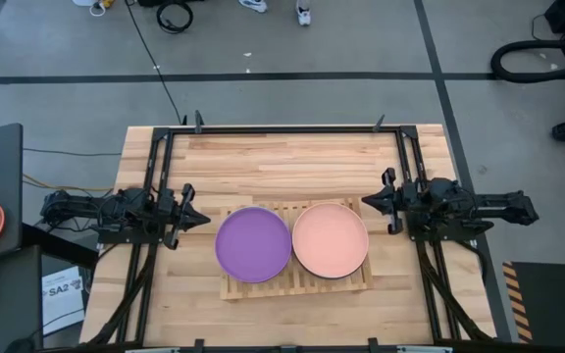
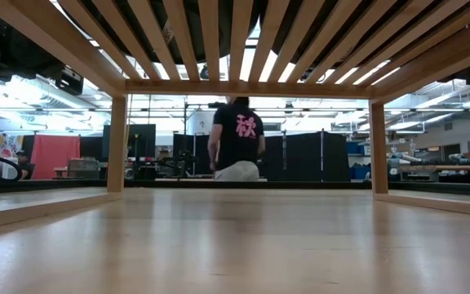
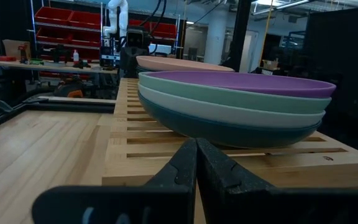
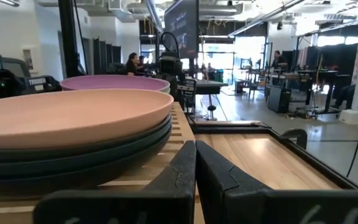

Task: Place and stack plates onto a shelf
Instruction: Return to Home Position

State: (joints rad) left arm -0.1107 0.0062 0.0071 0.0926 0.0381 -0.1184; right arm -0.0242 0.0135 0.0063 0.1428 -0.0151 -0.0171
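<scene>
Your left gripper (image 1: 202, 219) and right gripper (image 1: 366, 202) sit closed, empty, off either end of the shelf (image 1: 297, 284), purple plate (image 1: 253, 244) and salmon pink plate (image 1: 330, 239) topping its stacks.

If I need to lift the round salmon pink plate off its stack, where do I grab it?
Take the salmon pink plate by its rim on the edge facing the right gripper, coming in level from that side. It lies flat on top, its rim flaring just clear of the dark plate beneath.

Matte black left claw (image 1: 202, 218) and right claw (image 1: 366, 203), tapered, grainy-textured
</scene>
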